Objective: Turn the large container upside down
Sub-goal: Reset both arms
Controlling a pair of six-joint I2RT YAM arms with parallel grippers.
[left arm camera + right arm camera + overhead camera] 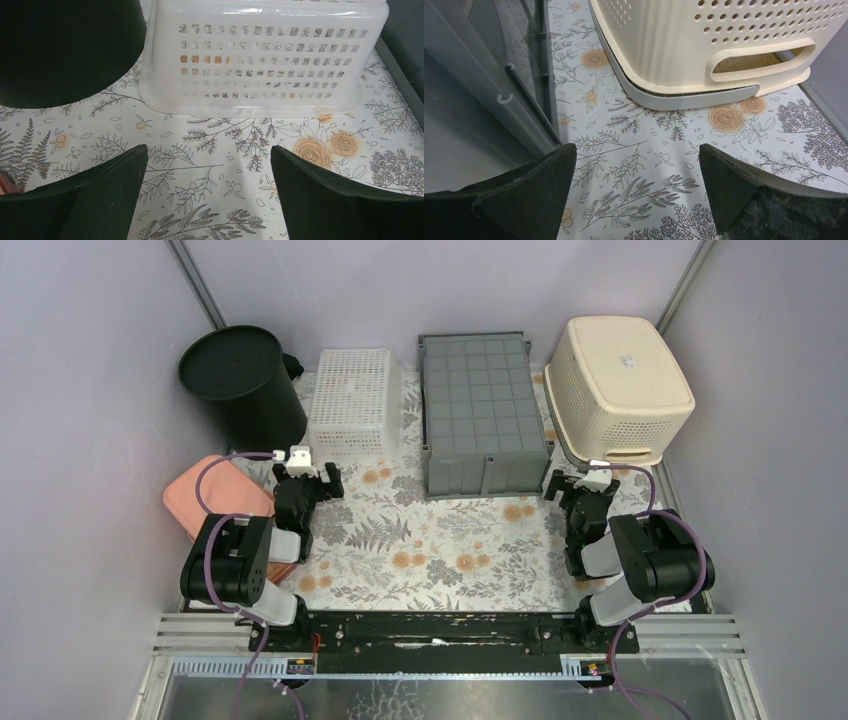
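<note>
The grey crate (485, 415) sat at the middle back of the surface (430, 550), hemmed in by a white basket (350, 400) and a cream basket (618, 388). It looked like stiff ribbed plastic, probably light but bulky, best taken by its two side rims. The left claw (308, 478) and right claw (582, 488) hung released and empty in front of the white basket and near the crate's front-right corner respectively, and the open room for tipping lay on the near side.

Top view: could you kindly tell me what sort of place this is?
Probably a robot test cell: left arm and right arm on a rail, plain walls, a white basket on a floral mat.
</note>
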